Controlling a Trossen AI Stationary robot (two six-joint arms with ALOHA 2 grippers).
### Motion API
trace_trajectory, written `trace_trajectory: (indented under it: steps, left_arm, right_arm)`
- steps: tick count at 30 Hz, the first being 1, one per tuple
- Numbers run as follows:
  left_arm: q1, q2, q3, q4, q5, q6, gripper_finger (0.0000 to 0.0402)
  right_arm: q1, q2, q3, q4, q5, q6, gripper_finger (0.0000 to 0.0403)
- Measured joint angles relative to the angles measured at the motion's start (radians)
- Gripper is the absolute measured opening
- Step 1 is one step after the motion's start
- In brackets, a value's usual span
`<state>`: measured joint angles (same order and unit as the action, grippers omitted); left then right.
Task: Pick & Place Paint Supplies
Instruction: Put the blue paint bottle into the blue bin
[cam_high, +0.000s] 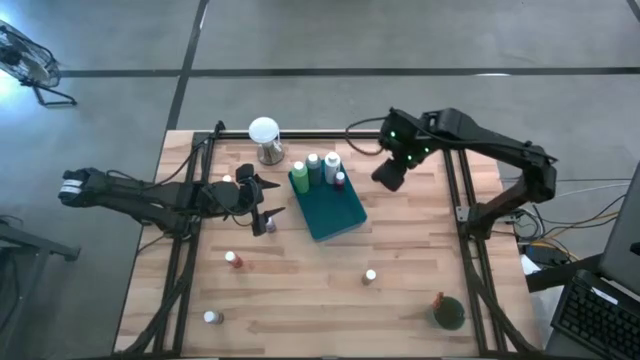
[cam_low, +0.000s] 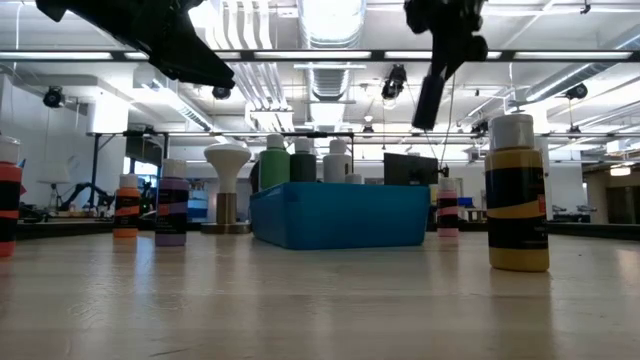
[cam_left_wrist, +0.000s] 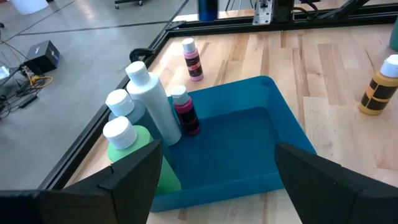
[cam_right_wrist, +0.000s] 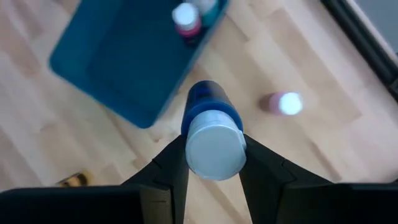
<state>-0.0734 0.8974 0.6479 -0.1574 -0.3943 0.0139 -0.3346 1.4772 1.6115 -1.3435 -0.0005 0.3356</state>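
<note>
A teal tray (cam_high: 335, 212) lies mid-table; a green bottle (cam_left_wrist: 134, 152), a tall white one (cam_left_wrist: 152, 99) and a small magenta one (cam_left_wrist: 185, 112) stand at its far end. My right gripper (cam_high: 390, 172) hangs high beside the tray's far right corner, shut on a blue white-capped bottle (cam_right_wrist: 208, 118). Left of the tray, my left gripper (cam_high: 262, 200) is open and faces the tray (cam_left_wrist: 249, 137) with nothing between its fingers. Loose bottles stand on the table: pink (cam_right_wrist: 283, 102), yellow (cam_low: 517, 195), purple (cam_low: 171, 212). My right gripper pinches the blue bottle at its top end, by the white cap (cam_right_wrist: 214, 149), between its two fingers (cam_right_wrist: 171, 165). The fingers come steeply from above. The bottle hangs below them (cam_low: 428, 100), slightly tilted, lifted well clear of the table and the tray.
A white globe on a metal base (cam_high: 264, 135) stands at the far edge behind the tray. Small bottles stand near the front (cam_high: 233, 260) (cam_high: 369, 277) (cam_high: 211, 318), and a large green cup (cam_high: 448, 312) at the near right. Dark frame rails run along both table sides.
</note>
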Motion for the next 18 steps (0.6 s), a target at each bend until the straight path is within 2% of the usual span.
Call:
trace_trajectory:
  steps: [10,18]
  left_arm:
    - [0.000,0.000,0.000,0.000,0.000,0.000,0.0314]
    - [0.001,0.000,0.000,0.004,0.000,0.003,0.0314]
  right_arm:
    - [0.179,-0.002,0.000,0.027,-0.001,0.139,0.0107]
    - [0.212,0.041,0.001,0.146,-0.004,0.147,0.0107]
